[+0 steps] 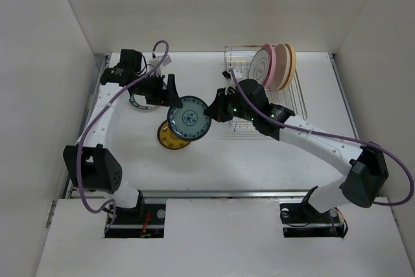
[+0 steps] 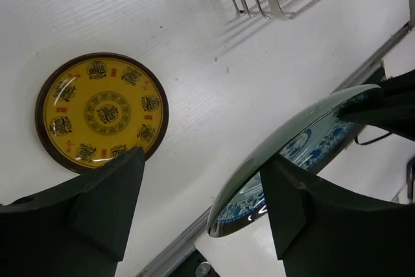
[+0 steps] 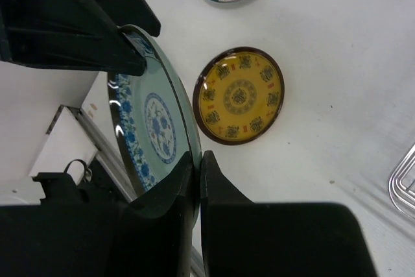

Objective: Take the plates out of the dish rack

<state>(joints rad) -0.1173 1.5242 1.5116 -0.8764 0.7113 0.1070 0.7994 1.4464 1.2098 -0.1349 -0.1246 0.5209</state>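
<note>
Teal plate hanging above the desk
From above, we are pinching its rim with the right hand; left wrist: the left hand is gaping beside it; right wrist: the yellow plate is lying flat.

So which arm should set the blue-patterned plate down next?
Left, probably: the left gripper sits open at the rim of the blue-patterned plate, which the right gripper pinches, and the yellow plate lies below it.
</note>
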